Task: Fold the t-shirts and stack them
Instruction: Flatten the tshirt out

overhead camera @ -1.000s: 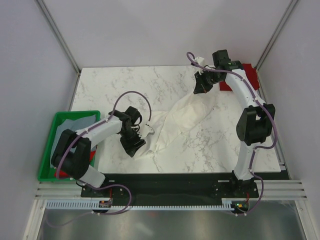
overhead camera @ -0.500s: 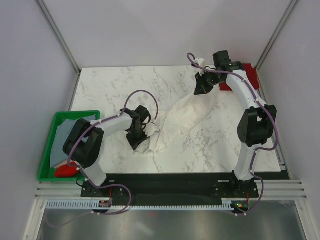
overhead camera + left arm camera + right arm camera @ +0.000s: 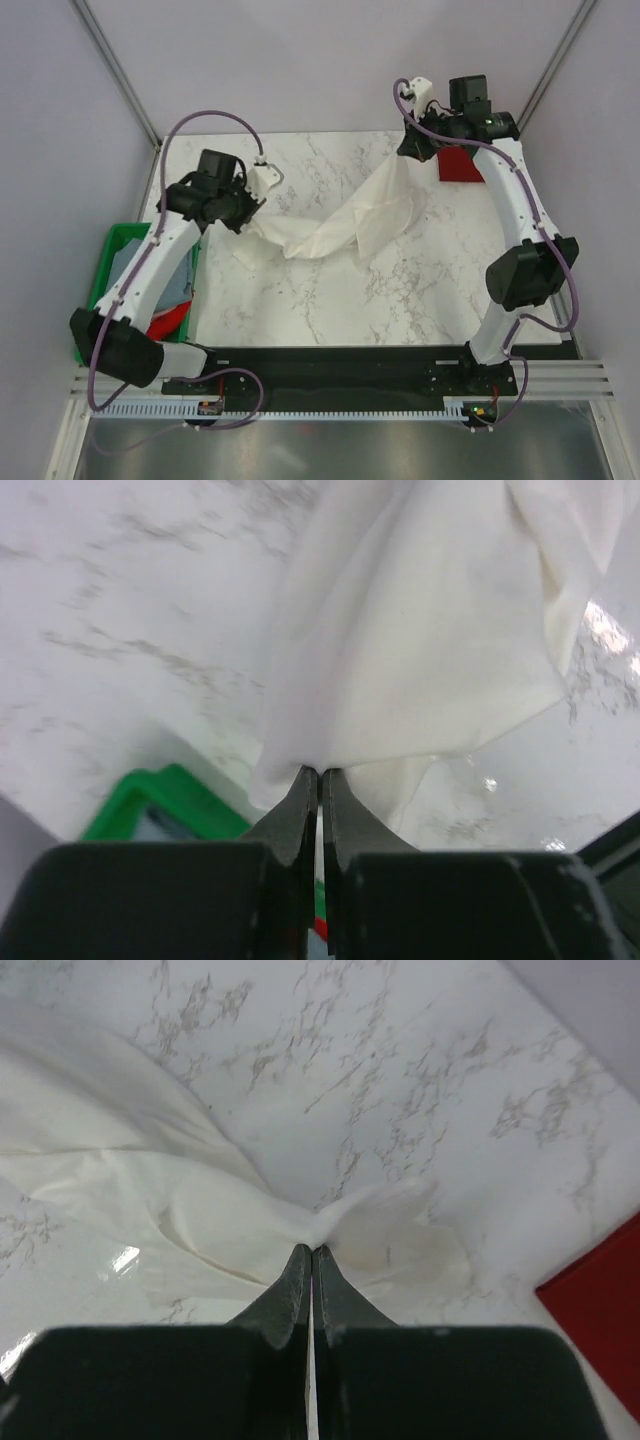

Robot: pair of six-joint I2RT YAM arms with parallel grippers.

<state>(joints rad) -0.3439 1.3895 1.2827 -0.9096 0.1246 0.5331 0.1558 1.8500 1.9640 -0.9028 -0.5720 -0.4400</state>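
Hanging over table (image 3: 330,290), white t-shirt (image 3: 340,225) stretches between two claws, middle sagging low toward table top. Left gripper (image 3: 247,212) pinched tight on one shirt end, above table's left side. Right gripper (image 3: 410,150) pinched tight on other end, above table's far right part. Dark red t-shirt (image 3: 462,165) lies flat at table's far right corner. Green crate (image 3: 130,229) sits at table's left edge, with grey-blue t-shirt (image 3: 120,265) and bright red t-shirt (image 3: 170,320) inside.

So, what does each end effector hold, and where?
Both hold the white t-shirt: left end effector and right end effector each pinch a bunched edge.
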